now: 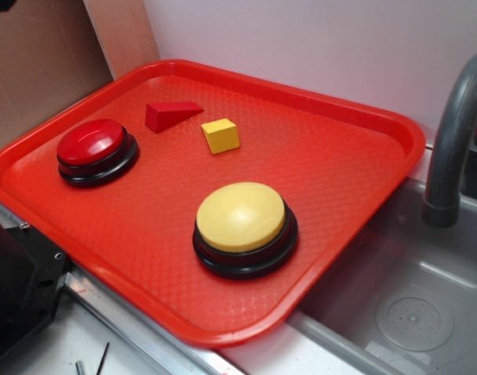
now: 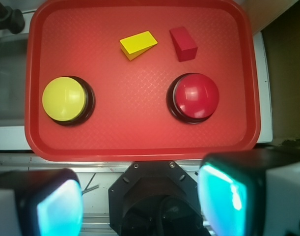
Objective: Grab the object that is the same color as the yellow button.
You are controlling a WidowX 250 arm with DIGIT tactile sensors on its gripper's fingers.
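A small yellow block [image 1: 221, 135] [image 2: 138, 44] lies on the far part of a red tray [image 1: 355, 172] [image 2: 140, 142], beside a red wedge block [image 1: 171, 116] [image 2: 183, 44]. The large yellow button [image 1: 241, 226] [image 2: 66, 100] on its black base sits near the tray's front edge. In the wrist view my gripper [image 2: 142, 204] hangs high above the tray, open with nothing between its two teal pads [image 2: 221, 196]. The gripper does not show in the exterior view.
A red domed button [image 1: 94, 151] [image 2: 194, 97] stands on the tray's left side. A grey sink basin [image 1: 410, 312] with a curved faucet [image 1: 453, 141] lies to the right of the tray. The black robot base [image 2: 157, 196] sits beside the tray.
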